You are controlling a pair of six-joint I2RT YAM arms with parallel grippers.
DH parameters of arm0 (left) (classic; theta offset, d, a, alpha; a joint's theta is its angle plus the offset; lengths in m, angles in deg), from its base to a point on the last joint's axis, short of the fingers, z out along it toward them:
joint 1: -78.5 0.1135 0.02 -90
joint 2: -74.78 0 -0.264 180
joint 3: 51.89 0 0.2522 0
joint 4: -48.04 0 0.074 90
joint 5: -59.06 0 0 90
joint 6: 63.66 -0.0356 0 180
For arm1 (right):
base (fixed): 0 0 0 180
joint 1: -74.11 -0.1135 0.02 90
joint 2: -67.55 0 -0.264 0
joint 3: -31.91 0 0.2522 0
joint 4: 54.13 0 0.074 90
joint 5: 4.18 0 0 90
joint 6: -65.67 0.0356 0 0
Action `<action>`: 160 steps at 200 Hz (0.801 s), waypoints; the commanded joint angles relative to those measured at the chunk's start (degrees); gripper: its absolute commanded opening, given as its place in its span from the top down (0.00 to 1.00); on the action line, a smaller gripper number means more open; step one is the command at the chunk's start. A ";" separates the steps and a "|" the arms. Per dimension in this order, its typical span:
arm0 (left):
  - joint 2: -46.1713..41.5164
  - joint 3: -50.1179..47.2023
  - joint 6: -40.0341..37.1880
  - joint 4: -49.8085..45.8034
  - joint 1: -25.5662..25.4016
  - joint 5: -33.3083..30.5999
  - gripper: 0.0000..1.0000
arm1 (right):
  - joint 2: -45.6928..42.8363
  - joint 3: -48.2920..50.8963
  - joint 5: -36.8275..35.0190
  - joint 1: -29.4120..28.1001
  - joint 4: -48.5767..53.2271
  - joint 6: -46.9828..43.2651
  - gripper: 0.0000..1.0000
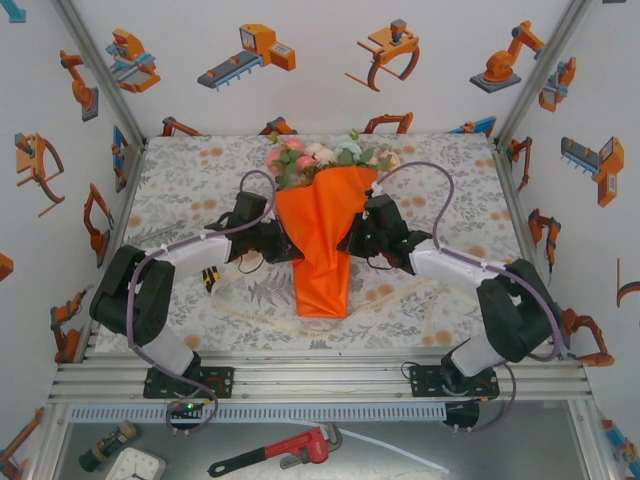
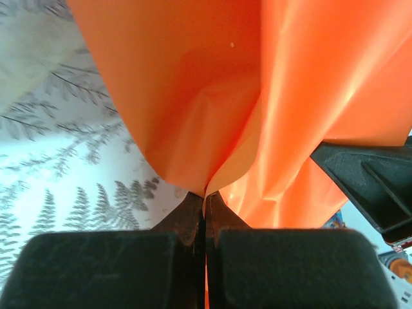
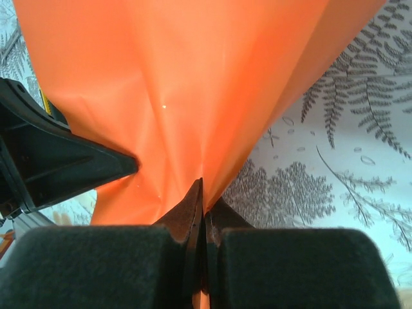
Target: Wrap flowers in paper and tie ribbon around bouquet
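Table (image 1: 190, 195) has a pale matte cloth on it, grey fern print with faint orange blotches, lying flat. White walls (image 1: 320, 90) on three sides carry orange-and-grey robot stickers (image 1: 255, 50). There are aluminium struts (image 1: 95, 60) in the corners and a slotted rail (image 1: 320, 378) along the near edge, with both arm bases bolted to it. On a lower shelf below the rail are a red pipe wrench (image 1: 285, 450) and a small clock face (image 1: 135, 465). Paper (image 1: 322, 250) is mid-table: bright orange, smooth, slight sheen, rolled into a rough cone. It is wide at the far end, pinched at the waist, and squared off at the near end, with long soft creases down its length. Flowers (image 1: 325, 155) stick out of the wide far end, with pink, white and pale-green blooms and green leaves. Left gripper (image 1: 287, 245) is on the cone's left flank and right gripper (image 1: 352, 240) on its right, facing each other at the waist. The fingers are black with matte, grainy pads. Both wrist views show the same thing: jaws closed tight, tips pinching a thin fold of paper, with the other gripper's black body just beside the sheet. Ribbon (image 1: 270, 322) is probably the thin cream strip lying loose on the cloth left of the cone's near end. It is faint against the print, so I'm not certain. Lilac cables (image 1: 445, 195) loop off both arms.
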 commanded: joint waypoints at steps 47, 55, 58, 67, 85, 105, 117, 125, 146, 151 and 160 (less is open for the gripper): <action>-0.61 -3.43 3.92 -1.11 -9.35 -1.28 0.93 | -10.89 12.87 -2.60 -0.71 7.24 2.35 0.92; 0.73 -3.45 3.59 -0.47 -9.70 -1.94 0.85 | -10.24 13.83 -3.26 -0.68 6.46 2.26 0.91; 1.15 -3.38 3.42 -0.27 -9.77 -2.13 0.81 | -9.99 14.00 -3.52 -0.72 6.35 2.14 0.91; 2.28 -3.43 3.40 0.73 -9.81 -2.72 0.68 | -8.84 13.86 -4.19 -0.72 5.87 1.53 0.88; 2.17 -3.42 2.37 1.46 -9.76 -5.21 0.53 | -7.07 12.86 -6.25 -0.72 5.97 0.18 0.85; -1.36 -2.66 -1.06 -2.46 -9.53 -9.37 0.42 | -6.73 12.52 -8.92 -0.72 5.80 -1.27 0.85; -4.69 -2.42 -3.53 -5.60 -9.17 -12.42 0.36 | -6.74 12.39 -9.41 -0.73 5.77 -2.07 0.85; -7.09 -2.18 -5.11 -7.76 -8.59 -14.39 0.34 | -6.72 12.22 -9.41 -0.72 5.58 -2.24 0.85; -12.89 -1.24 -8.34 -15.07 -5.32 -19.21 0.32 | -6.56 12.38 -9.32 -0.72 4.48 -2.23 0.85; -14.19 -1.02 -8.95 -17.08 -4.35 -20.74 0.32 | -6.49 12.39 -9.57 -0.72 4.16 -2.23 0.86; -15.79 -0.67 -10.62 -20.29 -2.07 -22.99 0.33 | -6.27 12.30 -9.89 -0.77 3.53 -2.19 0.86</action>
